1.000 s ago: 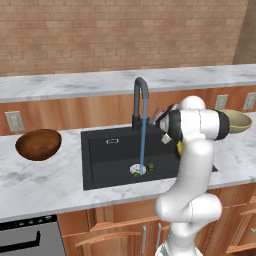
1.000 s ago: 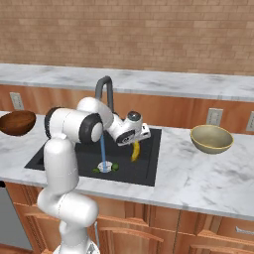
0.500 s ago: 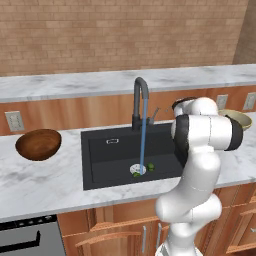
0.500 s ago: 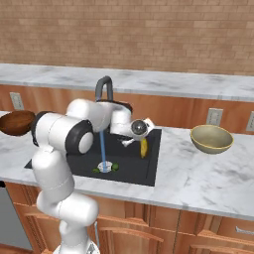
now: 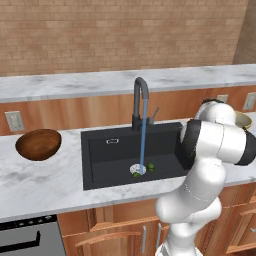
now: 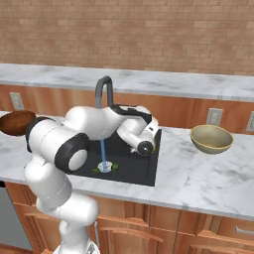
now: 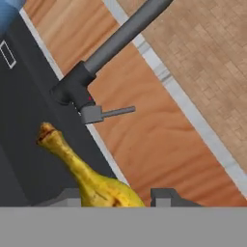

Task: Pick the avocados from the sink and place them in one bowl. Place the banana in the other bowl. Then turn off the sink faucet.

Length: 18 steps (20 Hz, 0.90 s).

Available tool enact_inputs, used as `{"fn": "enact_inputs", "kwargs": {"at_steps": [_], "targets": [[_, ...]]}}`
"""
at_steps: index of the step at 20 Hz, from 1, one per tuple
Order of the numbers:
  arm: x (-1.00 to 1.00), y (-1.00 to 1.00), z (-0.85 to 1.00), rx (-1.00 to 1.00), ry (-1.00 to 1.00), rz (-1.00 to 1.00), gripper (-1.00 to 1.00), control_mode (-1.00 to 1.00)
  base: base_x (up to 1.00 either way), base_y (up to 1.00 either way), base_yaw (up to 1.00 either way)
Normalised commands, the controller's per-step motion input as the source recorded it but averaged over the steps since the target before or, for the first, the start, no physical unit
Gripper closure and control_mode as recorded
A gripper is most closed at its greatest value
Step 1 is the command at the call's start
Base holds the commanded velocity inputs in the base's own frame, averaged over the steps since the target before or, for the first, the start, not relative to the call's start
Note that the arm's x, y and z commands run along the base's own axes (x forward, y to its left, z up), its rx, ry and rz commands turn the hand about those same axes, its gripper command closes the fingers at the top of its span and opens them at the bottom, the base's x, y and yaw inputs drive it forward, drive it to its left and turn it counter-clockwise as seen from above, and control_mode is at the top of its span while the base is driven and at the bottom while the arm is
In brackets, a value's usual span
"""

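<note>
You see gripper [image 7: 116, 197] clamped on banana [image 7: 91, 181], lower end cut off. Avocados [image 5: 144, 169] by drain half hidden by water. Arm blocks sink's [image 5: 110, 160] right edge.

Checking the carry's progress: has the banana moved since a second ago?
Yes. In the right base view the gripper has carried the banana rightward, from beside the faucet to the sink's right edge.

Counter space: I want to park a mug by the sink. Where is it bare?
Bare marble lies between the sink and the pale bowl, and between the brown bowl and the sink. It is crowded around the faucet, where the arm works.
</note>
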Motion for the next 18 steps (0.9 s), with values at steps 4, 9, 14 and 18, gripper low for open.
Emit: {"fn": "enact_inputs", "kwargs": {"at_steps": [4, 9, 14, 18], "targets": [[-0.04, -0.30, 0.61, -0.19, -0.14, 0.16, 1.00, -1.00, 0.00, 0.00, 0.00], [0.00, -0.29, 0.77, -0.08, -0.02, 0.13, 1.00, -1.00, 0.00, 0.00, 0.00], [0.00, -0.34, 0.50, -0.06, 0.03, 0.09, 1.00, -1.00, 0.00, 0.00, 0.00], [0.00, -0.45, 0.14, -0.05, 0.10, 0.05, 1.00, -1.00, 0.00, 0.00, 0.00]]}}
